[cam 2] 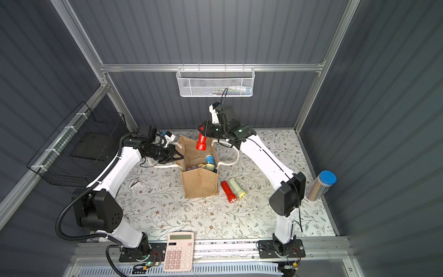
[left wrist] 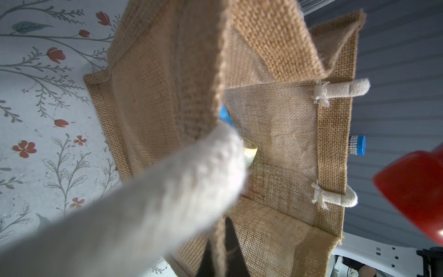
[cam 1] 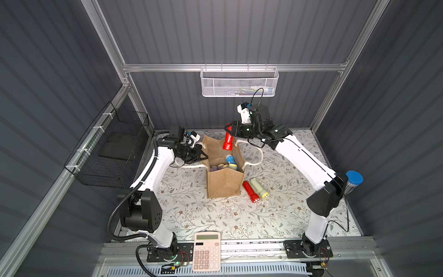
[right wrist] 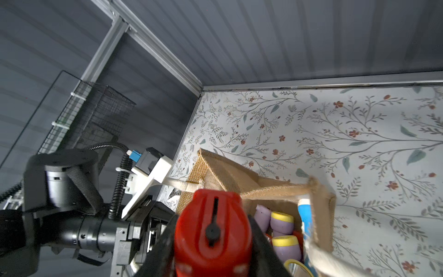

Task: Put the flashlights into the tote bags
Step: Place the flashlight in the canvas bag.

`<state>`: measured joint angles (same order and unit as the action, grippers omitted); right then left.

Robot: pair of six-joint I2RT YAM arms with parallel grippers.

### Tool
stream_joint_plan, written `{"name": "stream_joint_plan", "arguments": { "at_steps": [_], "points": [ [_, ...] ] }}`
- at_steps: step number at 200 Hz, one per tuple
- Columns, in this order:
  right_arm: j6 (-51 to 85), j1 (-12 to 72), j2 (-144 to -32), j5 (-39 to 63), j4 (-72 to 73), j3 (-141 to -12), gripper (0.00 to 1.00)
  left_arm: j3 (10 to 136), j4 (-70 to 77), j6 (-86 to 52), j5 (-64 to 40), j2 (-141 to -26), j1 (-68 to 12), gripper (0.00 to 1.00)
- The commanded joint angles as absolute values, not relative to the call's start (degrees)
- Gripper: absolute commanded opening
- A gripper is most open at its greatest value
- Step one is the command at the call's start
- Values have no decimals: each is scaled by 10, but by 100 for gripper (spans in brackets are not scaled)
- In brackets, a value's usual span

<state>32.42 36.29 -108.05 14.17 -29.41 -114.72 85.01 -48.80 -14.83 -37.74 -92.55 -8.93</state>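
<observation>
The right gripper (cam 1: 229,133) holds a red flashlight (cam 1: 227,143) head-down, its long axis near vertical, just above the open mouth of the tote bag (cam 1: 224,185) on the worktop (cam 1: 191,215); the left gripper (cam 1: 203,156) pinches the bag's rim, apparently steadying it.

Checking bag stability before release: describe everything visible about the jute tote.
Boxy tan jute tote bag, coarse weave, standing upright and open on the floral table. Two white rope handles droop outward. The left gripper pinches its rim. Pastel and blue flashlights lie inside; a red flashlight, held by the right gripper, hangs over its mouth.
</observation>
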Motion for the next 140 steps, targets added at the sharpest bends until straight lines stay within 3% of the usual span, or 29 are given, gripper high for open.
{"name": "stream_joint_plan", "arguments": {
  "at_steps": [1, 140],
  "points": [
    [286, 382, -1097, 168, -282, -1165, 11, 868, -472, -143, -403, -931, -84, 0],
    [219, 451, -1173, 138, -325, -1104, 10, 862, -458, -151, -405, -929, -84, 0]
  ]
}}
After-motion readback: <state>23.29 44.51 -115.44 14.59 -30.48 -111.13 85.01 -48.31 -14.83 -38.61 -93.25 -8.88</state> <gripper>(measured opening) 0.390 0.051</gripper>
